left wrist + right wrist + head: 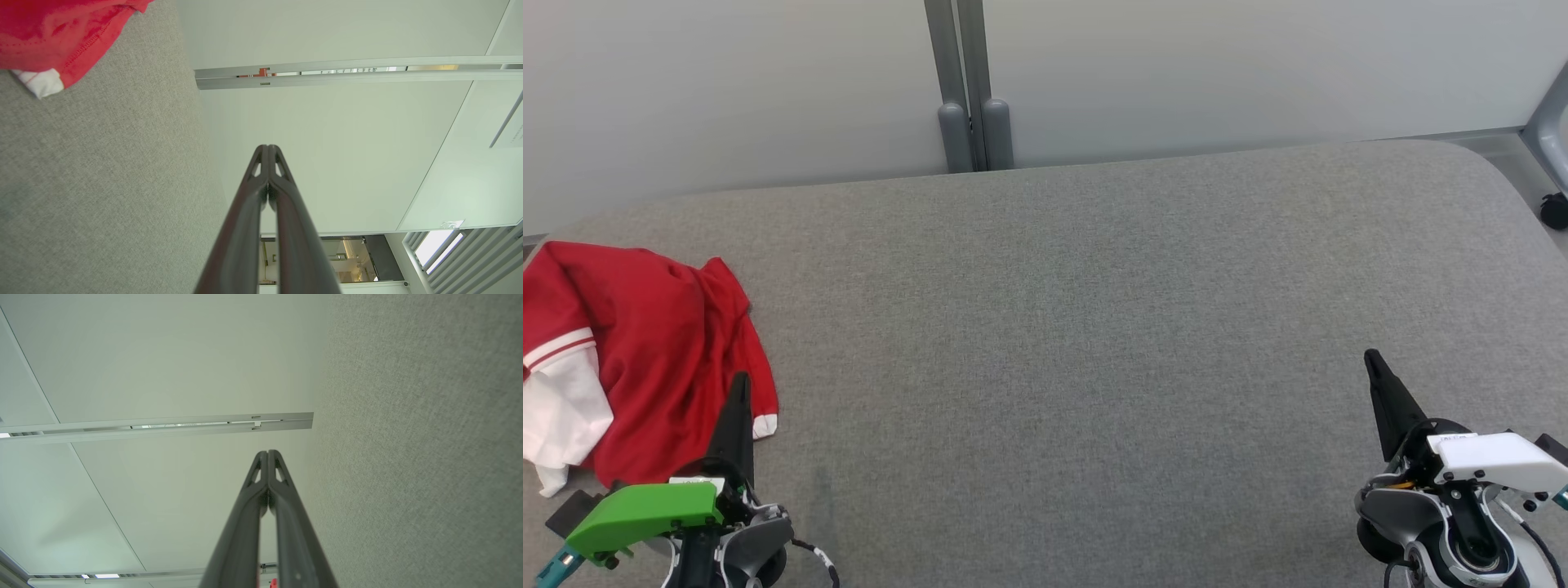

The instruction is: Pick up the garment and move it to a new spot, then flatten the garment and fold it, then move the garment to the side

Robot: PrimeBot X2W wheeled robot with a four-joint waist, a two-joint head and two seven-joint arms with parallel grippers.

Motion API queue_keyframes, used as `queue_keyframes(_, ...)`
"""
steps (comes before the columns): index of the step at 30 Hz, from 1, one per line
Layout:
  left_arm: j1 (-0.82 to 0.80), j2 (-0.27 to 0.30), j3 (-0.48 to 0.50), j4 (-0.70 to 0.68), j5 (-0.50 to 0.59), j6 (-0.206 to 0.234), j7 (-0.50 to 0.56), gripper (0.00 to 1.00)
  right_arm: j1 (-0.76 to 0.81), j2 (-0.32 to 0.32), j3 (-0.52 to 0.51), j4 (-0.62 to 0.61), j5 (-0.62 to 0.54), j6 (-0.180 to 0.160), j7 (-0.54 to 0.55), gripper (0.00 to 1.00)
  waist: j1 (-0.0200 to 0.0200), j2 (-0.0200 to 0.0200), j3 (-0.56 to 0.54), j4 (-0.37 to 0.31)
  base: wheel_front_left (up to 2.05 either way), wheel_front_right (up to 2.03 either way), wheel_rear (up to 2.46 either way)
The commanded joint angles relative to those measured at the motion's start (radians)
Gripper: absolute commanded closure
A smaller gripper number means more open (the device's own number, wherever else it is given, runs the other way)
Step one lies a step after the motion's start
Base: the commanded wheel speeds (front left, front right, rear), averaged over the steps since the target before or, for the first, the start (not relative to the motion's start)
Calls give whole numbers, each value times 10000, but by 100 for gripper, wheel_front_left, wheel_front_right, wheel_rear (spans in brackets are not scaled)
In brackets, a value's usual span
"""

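Garment (645, 351) lies bunched on the padded surface (1094, 327), at its left end. Left gripper (740, 392) sits at lower left, just right of the garment's near hem. In the left wrist view its fingers are apart from the cloth. Right gripper (1374, 367) sits at lower right, well apart from the garment. Wall (1258, 65) stands behind the surface. Double post (968, 90) stands at the surface's rear edge, left of centre.

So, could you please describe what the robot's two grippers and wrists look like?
Both have two long, dark, tapered fingers with small cut-outs near the tips. The left gripper carries a green cover and a black-and-white striped cable. The right gripper carries a white cover above a grey round joint.
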Motion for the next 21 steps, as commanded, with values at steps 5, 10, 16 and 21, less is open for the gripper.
queue_keyframes(5,-150,80,29,-15,8,-50,20,100,-51,-14,-3,9,74,5,21,100,0,0,0,0,0,0,0)
queue_keyframes(10,-150,80,29,-15,8,-50,20,100,-52,-14,-3,9,74,5,21,100,0,0,0,0,0,0,0)
queue_keyframes(16,-150,80,29,-15,8,-50,20,100,-52,-14,-3,9,74,5,21,100,0,0,0,0,0,0,0)
queue_keyframes(21,-150,80,29,-15,9,-50,20,100,-52,-14,-3,9,74,5,21,100,0,0,0,0,0,0,0)
